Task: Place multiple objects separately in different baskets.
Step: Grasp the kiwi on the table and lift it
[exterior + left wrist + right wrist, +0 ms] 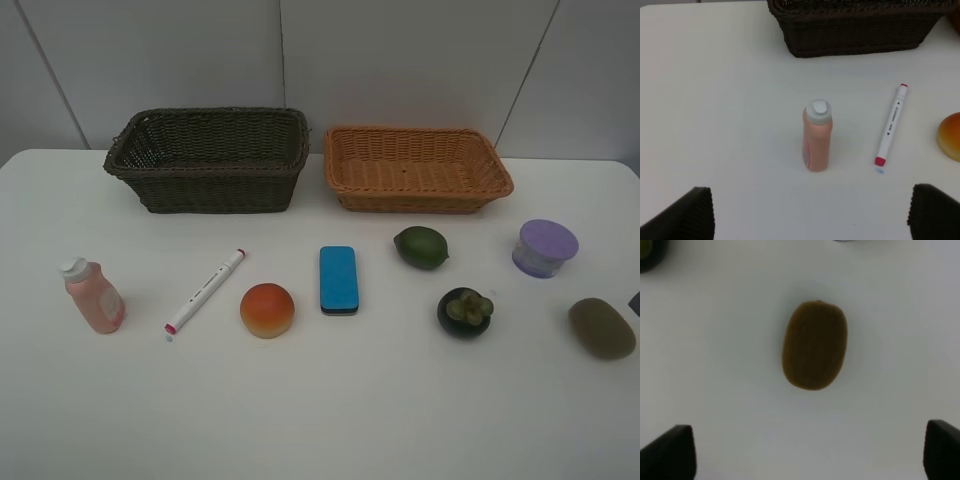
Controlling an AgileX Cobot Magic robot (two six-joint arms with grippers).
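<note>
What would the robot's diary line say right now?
left tool: open, facing pink bottle | right tool: open, facing kiwi | held: nothing | orange basket: empty

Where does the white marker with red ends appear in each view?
Exterior high: white marker lies front left, between pink white-capped bottle and orange-red round fruit.
Left wrist: marker beside that upright bottle.
Right wrist: not in it.
Shared landmark, exterior and left wrist: dark brown woven basket.

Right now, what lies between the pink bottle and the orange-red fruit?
The white marker lies between the pink bottle and the orange-red fruit, touching neither; the exterior high view shows it.
</note>
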